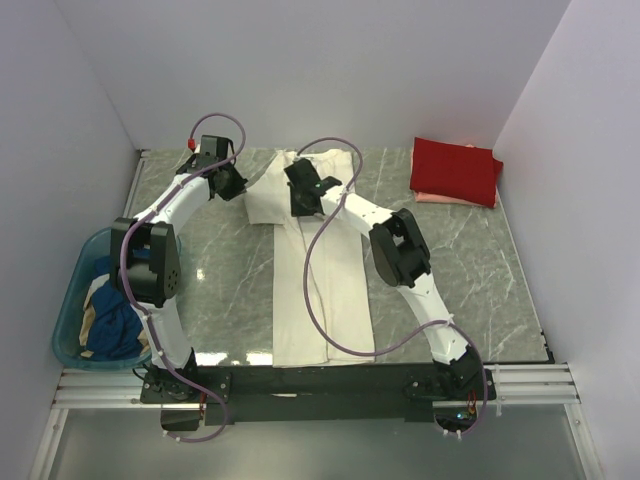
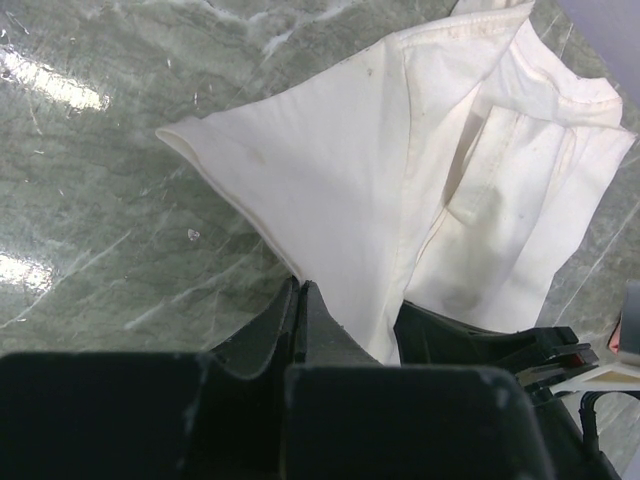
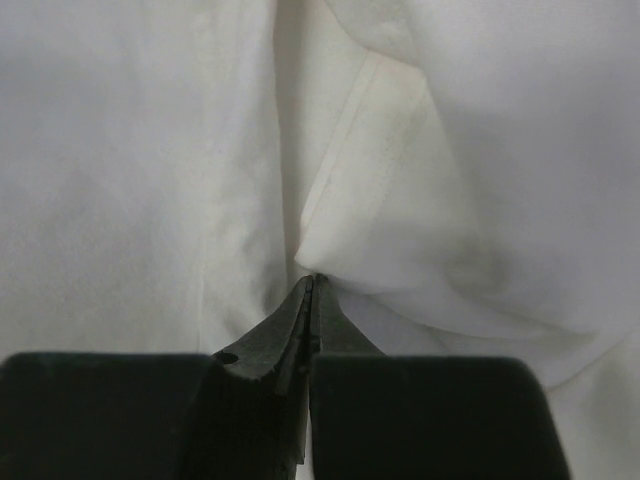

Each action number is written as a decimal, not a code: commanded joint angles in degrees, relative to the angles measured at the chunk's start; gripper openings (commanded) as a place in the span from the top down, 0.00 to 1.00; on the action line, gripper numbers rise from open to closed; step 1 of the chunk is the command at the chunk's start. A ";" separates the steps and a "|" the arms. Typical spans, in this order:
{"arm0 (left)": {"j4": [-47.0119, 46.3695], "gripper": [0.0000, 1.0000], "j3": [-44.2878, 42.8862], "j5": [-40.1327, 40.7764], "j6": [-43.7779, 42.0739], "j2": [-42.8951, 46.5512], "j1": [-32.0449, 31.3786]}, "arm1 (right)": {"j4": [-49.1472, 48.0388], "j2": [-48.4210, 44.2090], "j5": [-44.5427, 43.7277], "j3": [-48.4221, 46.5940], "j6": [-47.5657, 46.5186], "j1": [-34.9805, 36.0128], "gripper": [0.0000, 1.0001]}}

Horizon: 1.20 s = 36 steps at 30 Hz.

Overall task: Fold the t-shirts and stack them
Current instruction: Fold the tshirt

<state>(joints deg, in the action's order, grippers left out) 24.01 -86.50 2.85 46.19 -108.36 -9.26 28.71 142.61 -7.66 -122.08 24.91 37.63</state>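
1. Cream-white t-shirt (image 1: 320, 290): lies on the table under the right gripper, its left sleeve held up by the left gripper. Its body is folded into a long narrow strip that runs from the right gripper back toward the arm bases. Its collar end lies just beyond both grippers.
2. Left gripper (image 2: 302, 292): its jaws are together and pinch the hem of the shirt's spread left sleeve. The sleeve fans out ahead and to the right of the tips.
3. Right gripper (image 3: 312, 282): its jaws are together on a small pucker of the same shirt near the chest. White cloth fills the wrist view on every side of the tips.
4. Red t-shirt (image 1: 455, 170): folded, well apart to the right of the right gripper, at the far right corner.
5. Pale pink t-shirt (image 1: 440, 198): folded beneath the red one, with only its near edge showing.
6. Teal basket (image 1: 75, 290): well behind and left of the left gripper, beside that arm's elbow. It holds a dark blue t-shirt (image 1: 115, 325) and a tan t-shirt (image 1: 88, 318), both crumpled.
7. Table (image 1: 470, 280): grey-green marble surface under everything.
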 commanded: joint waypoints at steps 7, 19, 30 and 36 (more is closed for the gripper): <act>-0.19 1.00 -3.24 -0.39 -0.84 1.31 -0.15 | -3.23 -7.26 -3.23 2.91 -3.20 0.26 0.77; -1.24 1.00 -3.59 -1.53 -0.93 0.16 -0.15 | 1.08 1.08 -5.00 -5.97 -8.90 0.25 0.48; -1.25 1.00 -5.43 -2.32 -1.63 -1.60 -0.15 | 4.51 3.21 -3.68 -8.96 -8.12 -1.15 0.60; -0.72 1.00 -6.14 -2.32 -2.07 -1.42 -0.15 | 7.68 4.70 -1.92 -11.86 -8.56 -1.07 0.66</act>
<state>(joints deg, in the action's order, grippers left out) 24.40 -89.80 1.28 45.65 -110.15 -9.26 33.89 146.71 -10.37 -130.87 16.80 36.97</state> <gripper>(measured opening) 0.013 0.365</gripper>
